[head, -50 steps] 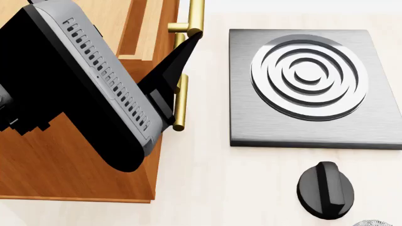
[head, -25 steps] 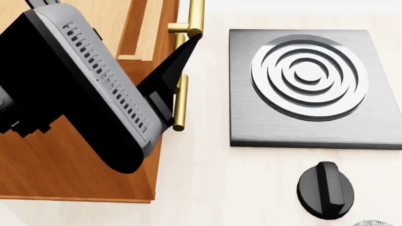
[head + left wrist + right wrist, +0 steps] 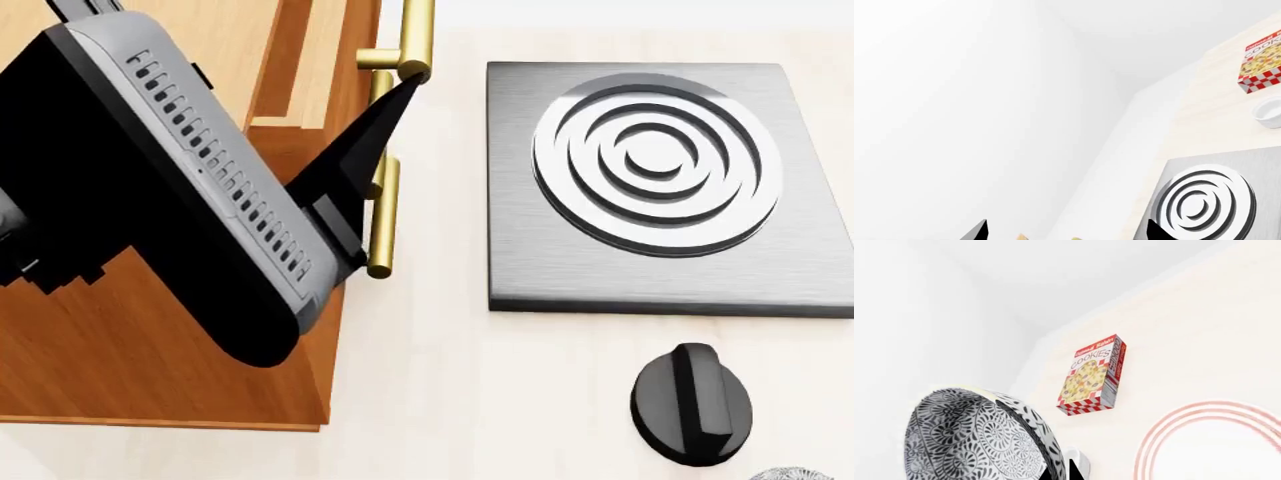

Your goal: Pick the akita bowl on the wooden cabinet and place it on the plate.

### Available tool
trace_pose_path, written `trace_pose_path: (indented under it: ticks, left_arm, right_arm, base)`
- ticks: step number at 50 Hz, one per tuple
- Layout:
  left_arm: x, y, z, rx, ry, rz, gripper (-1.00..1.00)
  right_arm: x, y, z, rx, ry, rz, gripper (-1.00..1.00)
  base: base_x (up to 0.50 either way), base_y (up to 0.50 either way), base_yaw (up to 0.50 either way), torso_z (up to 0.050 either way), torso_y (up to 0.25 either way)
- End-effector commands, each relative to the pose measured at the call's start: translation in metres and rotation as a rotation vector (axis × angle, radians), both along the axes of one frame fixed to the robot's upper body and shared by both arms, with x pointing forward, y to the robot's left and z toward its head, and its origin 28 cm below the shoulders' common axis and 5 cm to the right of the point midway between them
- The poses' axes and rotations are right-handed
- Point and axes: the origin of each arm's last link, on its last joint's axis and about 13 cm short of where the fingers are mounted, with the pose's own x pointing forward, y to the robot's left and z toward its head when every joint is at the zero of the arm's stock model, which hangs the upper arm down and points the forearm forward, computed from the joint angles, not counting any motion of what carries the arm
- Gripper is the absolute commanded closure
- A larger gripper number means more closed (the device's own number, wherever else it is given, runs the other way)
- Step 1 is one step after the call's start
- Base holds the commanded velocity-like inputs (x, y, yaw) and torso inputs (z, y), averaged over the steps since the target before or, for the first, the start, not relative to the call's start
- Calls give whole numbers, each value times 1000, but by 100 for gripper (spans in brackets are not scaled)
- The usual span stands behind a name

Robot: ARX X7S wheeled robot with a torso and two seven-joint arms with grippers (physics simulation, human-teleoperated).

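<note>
The robot's left arm point(image 3: 187, 190), a black-and-grey link, slants from eleven o'clock down toward five o'clock across the wooden cabinet point(image 3: 147, 360) in the head view, its dark wedge-shaped end reaching up beside one of the brass bar handles point(image 3: 383, 215). The left pincer point(image 3: 1064, 231) shows only as two dark fingertips set well apart, with nothing held between them. In the right wrist view one akita bowl point(image 3: 981, 440) fills the near foreground, tipped on its side so that its patterned wall faces the camera; whether the right pincer has hold of it cannot be told, since only a dark sliver point(image 3: 1066, 471) shows beside it. One plate point(image 3: 1207, 445) with red rings lies on the pale tabletop point(image 3: 441, 400), near one cookie box point(image 3: 1092, 375). One steel burner plate point(image 3: 661, 185) sits at three o'clock from the cabinet, one black knob point(image 3: 691, 403) below it, one white cup point(image 3: 1269, 111) farther off.
</note>
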Motion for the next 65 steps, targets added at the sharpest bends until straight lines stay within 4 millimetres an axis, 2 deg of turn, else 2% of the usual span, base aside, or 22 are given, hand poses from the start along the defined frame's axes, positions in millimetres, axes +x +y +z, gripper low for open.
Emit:
trace_pose_path:
  ticks: [1,13,50,65]
  left_arm:
    - [1,0,-1,-3,1,0,-100]
    - [1,0,-3,-8,6,-1,-100]
    - [1,0,-3,-4,6,1,-100]
    - [2,1,-5,-10,9,2,-100]
  right_arm:
    - [6,-8,-5,46,54,-4,100]
    - [8,-11,-12,60,85,-6,100]
    - [17,-32,-60,168,203,-79,100]
    - [22,-35,-67,173,236,-79,100]
  base:
    - [0,0,0,0,0]
    - [0,0,0,0,0]
    - [0,0,0,0,1]
    - [0,0,0,0,0]
